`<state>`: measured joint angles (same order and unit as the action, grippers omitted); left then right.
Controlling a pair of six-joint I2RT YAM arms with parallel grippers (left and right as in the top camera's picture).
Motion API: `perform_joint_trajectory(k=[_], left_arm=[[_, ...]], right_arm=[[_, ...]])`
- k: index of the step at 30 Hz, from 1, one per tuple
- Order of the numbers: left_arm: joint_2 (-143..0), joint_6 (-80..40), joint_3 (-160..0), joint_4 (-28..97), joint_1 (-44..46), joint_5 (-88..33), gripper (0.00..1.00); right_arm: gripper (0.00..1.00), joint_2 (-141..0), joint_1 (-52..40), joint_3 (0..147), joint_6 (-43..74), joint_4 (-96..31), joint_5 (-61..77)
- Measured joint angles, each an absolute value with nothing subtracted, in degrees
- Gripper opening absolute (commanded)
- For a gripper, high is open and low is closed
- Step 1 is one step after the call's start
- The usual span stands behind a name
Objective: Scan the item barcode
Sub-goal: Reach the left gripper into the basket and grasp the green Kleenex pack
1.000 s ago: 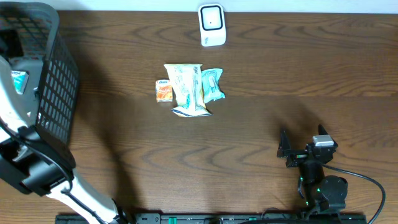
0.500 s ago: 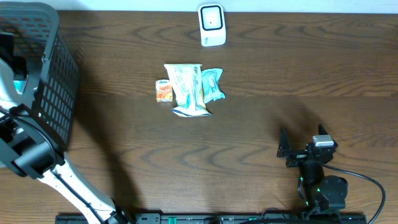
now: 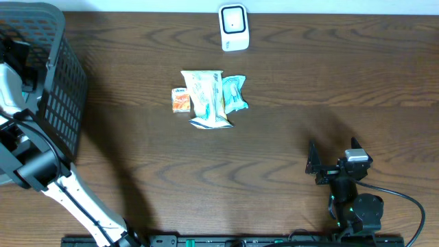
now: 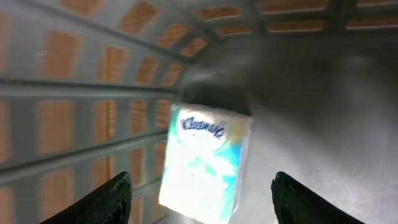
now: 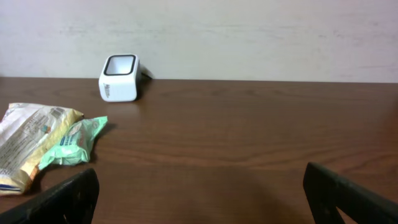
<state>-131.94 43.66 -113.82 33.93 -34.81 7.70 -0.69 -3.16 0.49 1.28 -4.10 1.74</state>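
1. Your left pincer (image 4: 200, 198) is down inside the black basket (image 3: 65, 89) at the far left corner of the surface (image 3: 288, 103); from overhead you see only its dark body (image 3: 16, 52) behind the mesh wall.
2. Its jaws stand fairly wide; in the left wrist view a tissue pack (image 4: 205, 163) sits between the two fingertips (image 4: 115, 199), with a gap showing on each side, so it grips nothing; the picture is blurred, so take the gaps with care.
3. The tissue pack is white and pale blue with blue lettering at its top; it is on the basket floor, close to the lattice wall (image 4: 81, 99), tilted a little.
4. Your right pincer (image 3: 333, 161) hovers near the front right of the surface; its jaws are fully wide and empty, with the tips at the two lower corners of the right wrist view.
5. The scanner (image 3: 233, 27) stands at the far edge, about mid-width, well apart from both pincers.
6. Three packets lie together near the middle: a cream bag (image 3: 204, 99), a green packet (image 3: 234, 92) touching its right side, and a small orange packet (image 3: 180, 100) just beside its left.
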Motion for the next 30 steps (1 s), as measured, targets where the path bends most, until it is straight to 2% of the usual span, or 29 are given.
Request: perform_joint_trajectory(k=[12,17,28,30], left_arm=[[-135.2,45.9,-113.8,32.2,-34.8,6.5,0.65],[-136.5,46.4,-113.8,31.8,-34.8,6.3,0.55],[-136.5,46.5,-113.1,31.4,-35.9,6.3,0.54],[-136.5,46.5,-113.0,31.0,-36.2,6.3,0.51]], right_arm=[[0.99,-0.7,-3.2,0.5,1.3,-4.1,1.7],[0.99,-0.7,-3.2,0.5,1.3,-4.1,1.7],[0.99,-0.7,-3.2,0.5,1.3,-4.1,1.7],[0.99,-0.7,-3.2,0.5,1.3,-4.1,1.7]])
